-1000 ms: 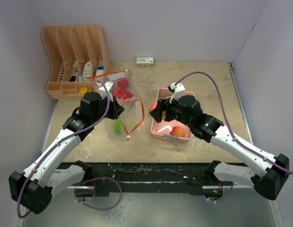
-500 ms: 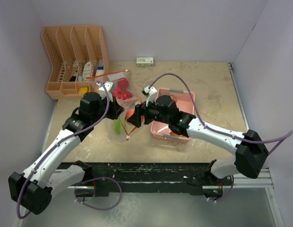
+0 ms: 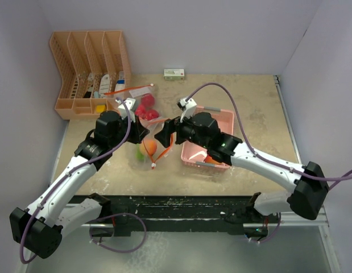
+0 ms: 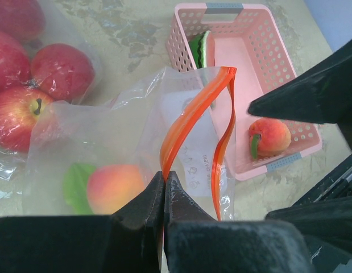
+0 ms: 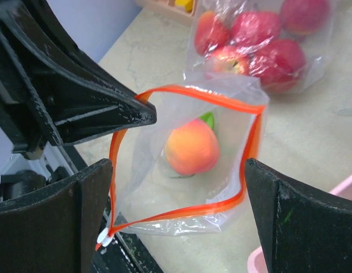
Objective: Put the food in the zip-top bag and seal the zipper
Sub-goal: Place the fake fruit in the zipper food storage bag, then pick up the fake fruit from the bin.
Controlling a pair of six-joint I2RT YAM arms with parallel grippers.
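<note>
The zip-top bag [image 3: 156, 152] has an orange zipper [image 4: 190, 114] and lies left of the pink basket [image 3: 220, 116]. My left gripper [image 4: 165, 176] is shut on the zipper rim and holds the mouth open. Inside the bag lie an orange peach [image 5: 191, 149] and a green piece [image 4: 76, 185]. My right gripper [image 5: 176, 187] hangs open just above the bag's mouth with nothing between its fingers. The basket still holds another peach [image 4: 270, 136] and a watermelon slice [image 4: 199, 48]. Several red apples [image 3: 145, 106] sit in a second clear bag behind the open one.
An orange file organizer [image 3: 87, 68] stands at the back left with small items in its front tray. A small white box [image 3: 174, 74] lies by the back wall. Walls close in the table on the left, back and right.
My right gripper came from the basket to the bag's mouth carrying a peach, then opened. The peach now lies inside the bag. The left gripper kept its hold.
</note>
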